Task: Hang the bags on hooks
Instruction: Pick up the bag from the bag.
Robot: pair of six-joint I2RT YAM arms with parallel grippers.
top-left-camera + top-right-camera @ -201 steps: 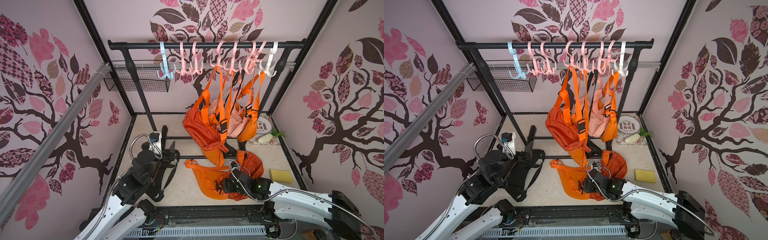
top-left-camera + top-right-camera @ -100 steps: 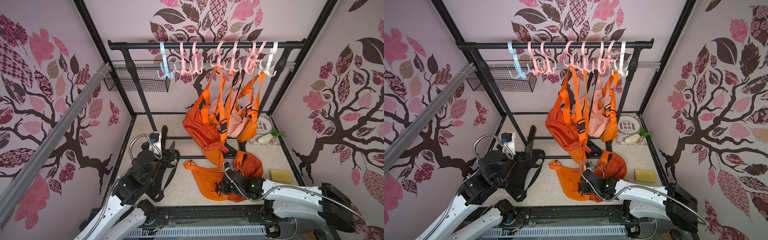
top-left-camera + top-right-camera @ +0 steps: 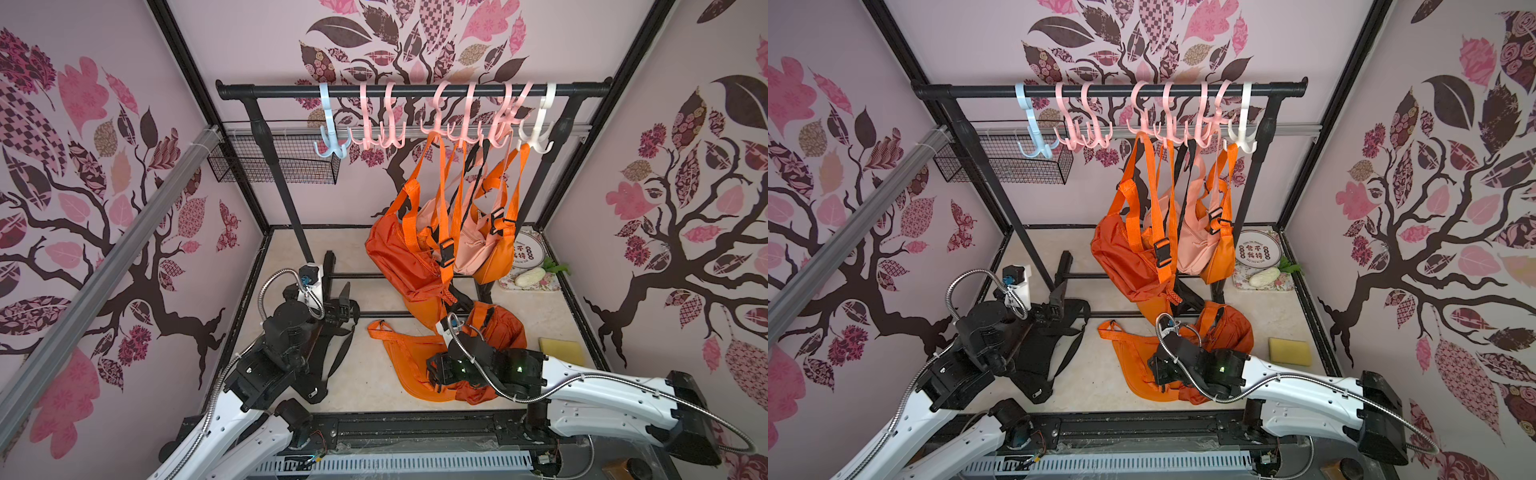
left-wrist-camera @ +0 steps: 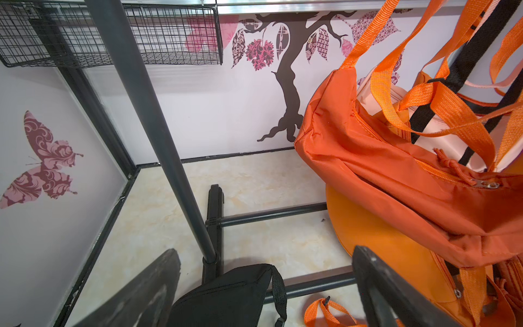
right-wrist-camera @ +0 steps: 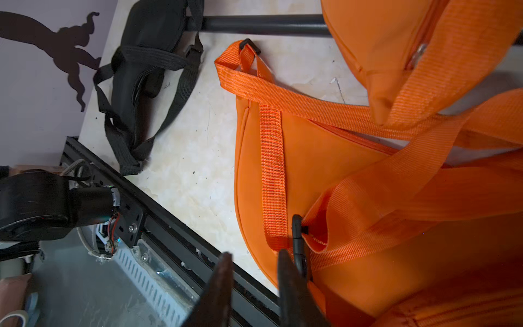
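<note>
At the back, black metal garment rack (image 3: 411,90), rail across the top. Below the rail, cluster of orange and pale pink fabric bags (image 3: 407,257), hung by straps. In front, flat on the beige tabletop (image 3: 345,245) and on no hook: bright orange crescent-shaped fabric bag (image 3: 399,357), strap looped out sideways. Near it, under the left arm, black fabric waist bag (image 5: 150,42), also flat. Left gripper (image 4: 266,250) above the black bag, spread wide, nothing held. Right gripper (image 5: 254,254) over the orange bag's near edge, fingers parted, nothing between. Along the rail, pink plastic hooks (image 3: 440,124). Just beside one right finger, black plastic strap buckle (image 5: 298,243).
</note>
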